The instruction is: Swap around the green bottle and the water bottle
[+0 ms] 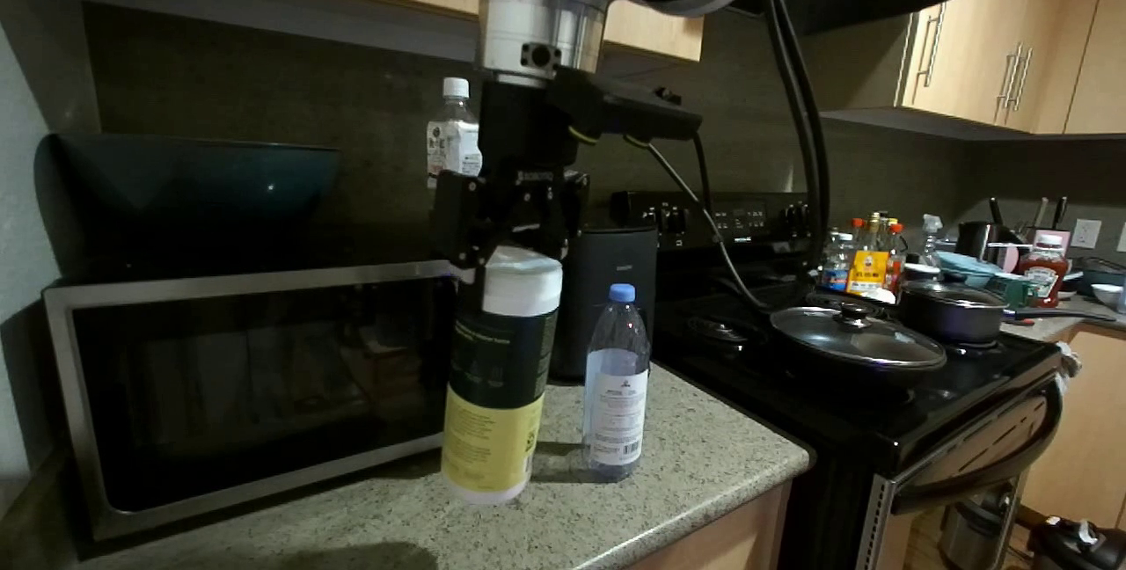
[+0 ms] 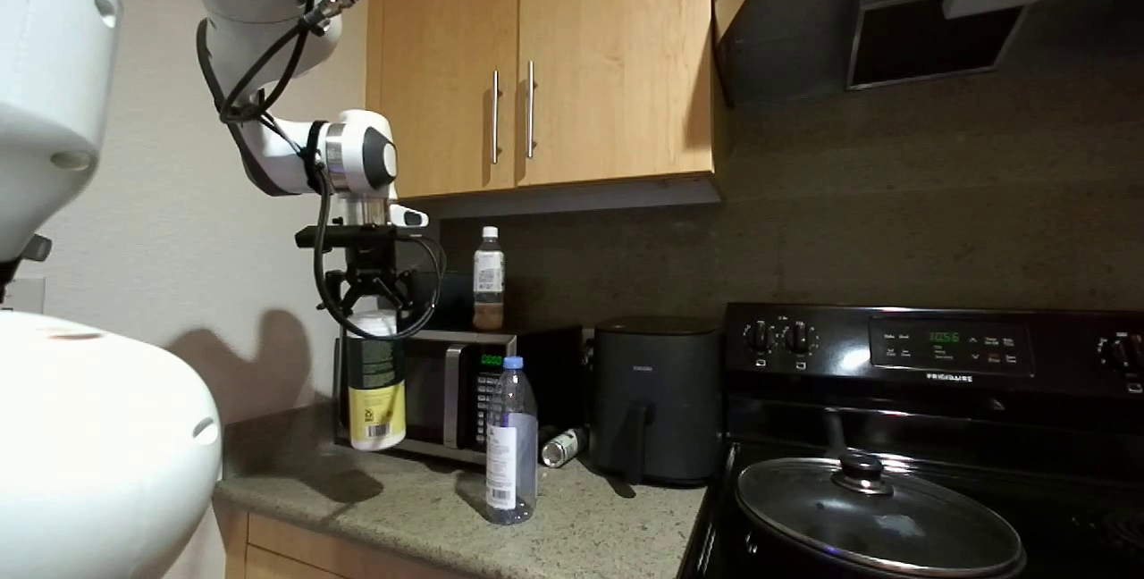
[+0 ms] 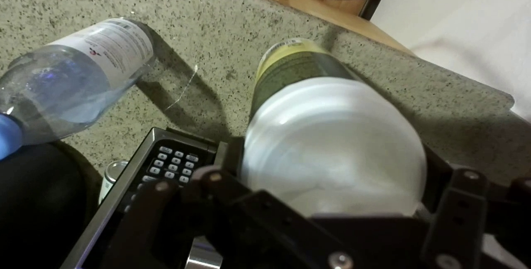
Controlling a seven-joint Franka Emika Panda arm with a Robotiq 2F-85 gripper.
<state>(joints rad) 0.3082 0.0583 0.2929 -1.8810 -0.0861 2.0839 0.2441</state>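
Gripper point(image 3: 335, 165), black and two-fingered, grasps the stout yellow-and-dark-green bottle point(image 2: 376, 405) by its white plastic cap point(image 1: 523, 288), above the speckled counter point(image 2: 608, 525), left of the slim clear plastic water bottle point(image 1: 617, 390). If I swing right too low, I may topple the latter.

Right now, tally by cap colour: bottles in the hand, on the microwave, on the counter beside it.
White: 2 (green bottle in the hand, brown-drink bottle on the microwave)
Blue: 1 (water bottle)
Total: 3

The stove's back panel point(image 2: 934, 363) reads FRIGIDAIRE — with 10:56 glowing green above that name.
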